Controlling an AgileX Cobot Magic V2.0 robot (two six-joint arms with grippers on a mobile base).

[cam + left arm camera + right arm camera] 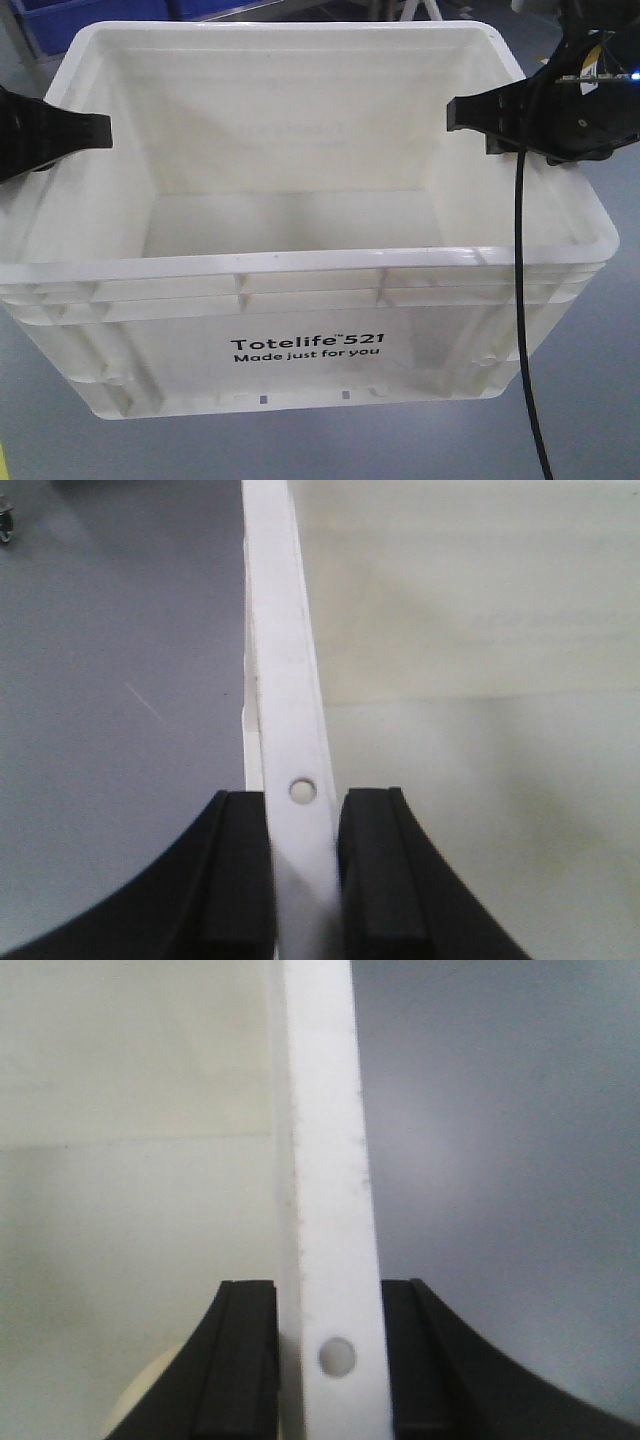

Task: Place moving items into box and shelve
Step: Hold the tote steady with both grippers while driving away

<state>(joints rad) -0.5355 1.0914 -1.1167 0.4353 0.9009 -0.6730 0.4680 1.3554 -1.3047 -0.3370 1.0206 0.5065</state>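
The white ribbed box (420, 345), printed "Totelife 521", fills the front view, and what shows of its inside looks bare. My left gripper (98, 130) is shut on the left rim (285, 680), its black fingers (240, 880) pressed on both sides of the rim. My right gripper (462, 112) is shut on the right rim (325, 1160) in the same way. A pale rounded shape (135, 1410) shows low inside the box beside the right gripper's inner finger; I cannot tell what it is. The moving items are hidden or out of view.
Grey floor (600, 420) lies under and around the box. Dark blue bins (60, 15) stand behind it at the top left. A black cable (522, 300) hangs from the right arm down past the box's front right corner.
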